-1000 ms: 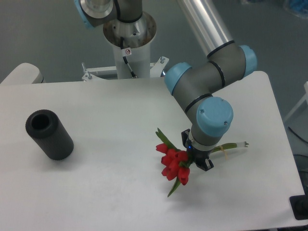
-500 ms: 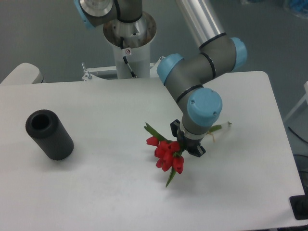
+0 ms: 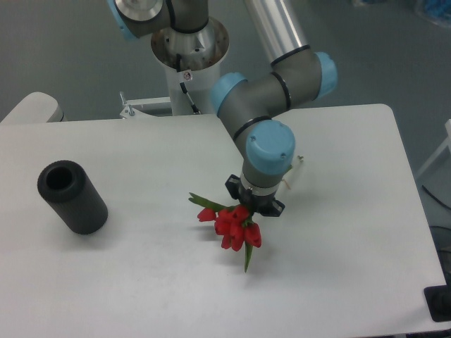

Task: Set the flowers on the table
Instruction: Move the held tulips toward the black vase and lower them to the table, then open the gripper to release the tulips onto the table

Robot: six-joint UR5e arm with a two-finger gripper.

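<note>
Carried low over the plain white tabletop [image 3: 141,282], small bunch of red tulip buds [image 3: 232,227] clamped in closed fingers [image 3: 254,206]; release remaining.

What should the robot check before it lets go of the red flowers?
1. Flowers held in the gripper: ok, the stems run up under it.
2. Flowers touching the table: cannot tell, the single view does not show their height.
3. Bare table under the buds: ok, nothing lies there.
4. Black cylinder out of the way: ok, it lies far off near the other edge.
5. Flowers away from the table edge: ok, they are near the middle.
</note>
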